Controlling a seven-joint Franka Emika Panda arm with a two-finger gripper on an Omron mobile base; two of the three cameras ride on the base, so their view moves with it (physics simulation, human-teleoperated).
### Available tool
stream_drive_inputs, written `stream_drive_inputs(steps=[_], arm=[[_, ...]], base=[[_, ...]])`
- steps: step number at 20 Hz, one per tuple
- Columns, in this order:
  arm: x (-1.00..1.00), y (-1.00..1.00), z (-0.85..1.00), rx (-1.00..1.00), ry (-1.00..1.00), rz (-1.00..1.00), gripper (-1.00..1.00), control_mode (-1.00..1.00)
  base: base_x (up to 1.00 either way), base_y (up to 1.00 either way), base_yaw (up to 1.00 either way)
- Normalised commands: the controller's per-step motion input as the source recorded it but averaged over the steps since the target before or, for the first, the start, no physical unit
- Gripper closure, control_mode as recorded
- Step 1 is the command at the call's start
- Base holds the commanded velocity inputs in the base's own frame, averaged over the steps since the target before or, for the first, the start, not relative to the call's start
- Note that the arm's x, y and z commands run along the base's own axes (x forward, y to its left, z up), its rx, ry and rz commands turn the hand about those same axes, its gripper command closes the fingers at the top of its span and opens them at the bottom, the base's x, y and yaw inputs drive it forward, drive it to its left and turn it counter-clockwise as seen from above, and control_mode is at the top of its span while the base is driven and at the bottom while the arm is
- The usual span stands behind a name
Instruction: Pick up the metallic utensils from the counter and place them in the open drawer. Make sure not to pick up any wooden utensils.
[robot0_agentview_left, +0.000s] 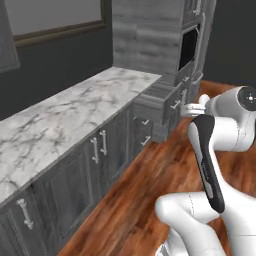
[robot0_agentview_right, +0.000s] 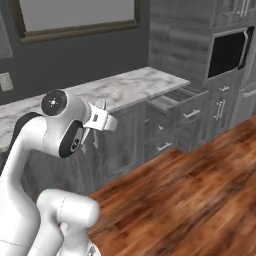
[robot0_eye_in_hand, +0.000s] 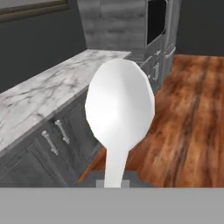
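- The arm (robot0_agentview_left: 210, 165) is folded up over the wood floor (robot0_agentview_right: 200, 190), in front of the run of grey cabinets (robot0_agentview_left: 75, 175).
- In the hand view a pale silvery spoon (robot0_eye_in_hand: 119, 113) stands up from the bottom edge, bowl at the top, handle running down to the fingers; it covers the middle of the picture.
- The fingers hold the spoon by the low end of its handle; the tips themselves are hidden at the bottom edge, so I cannot tell how tightly they close.
- In the left base view the hand (robot0_agentview_left: 192, 109) points toward the drawer; in the right base view the white wrist block (robot0_agentview_right: 100, 119) sticks out from the arm's upper joint.
- The marble counter (robot0_agentview_left: 65, 117) runs along the wall on the left.
- The open drawer (robot0_agentview_right: 175, 102) juts out of the cabinet under the far end of the counter, silver bar handle (robot0_agentview_right: 191, 114) on its front.
- The spoon is held in the air over the floor, well apart from the drawer.
- A dark oven opening (robot0_agentview_right: 227, 50) sits in the tall unit beyond the drawer.
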Motion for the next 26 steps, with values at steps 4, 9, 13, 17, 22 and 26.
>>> stream_drive_inputs(steps=[4, 9, 13, 17, 22, 26], arm=[[0.00, 0.00, 0.00, 0.00, 0.00, 0.00, 1.00, 1.00], [0.00, 0.00, 0.00, 0.00, 0.00, 0.00, 1.00, 1.00], [0.00, 0.00, 0.00, 0.00, 0.00, 0.00, 1.00, 1.00], [0.00, 0.00, 0.00, 0.00, 0.00, 0.00, 1.00, 1.00], [0.00, 0.00, 0.00, 0.00, 0.00, 0.00, 1.00, 1.00], [0.00, 0.00, 0.00, 0.00, 0.00, 0.00, 1.00, 1.00]], base=[[1.00, 0.18, -0.40], [1.00, 0.65, -0.41], [1.00, 0.63, -0.34], [1.00, 0.04, -0.22], [1.00, 0.01, -0.19], [1.00, 0.30, -0.23]])
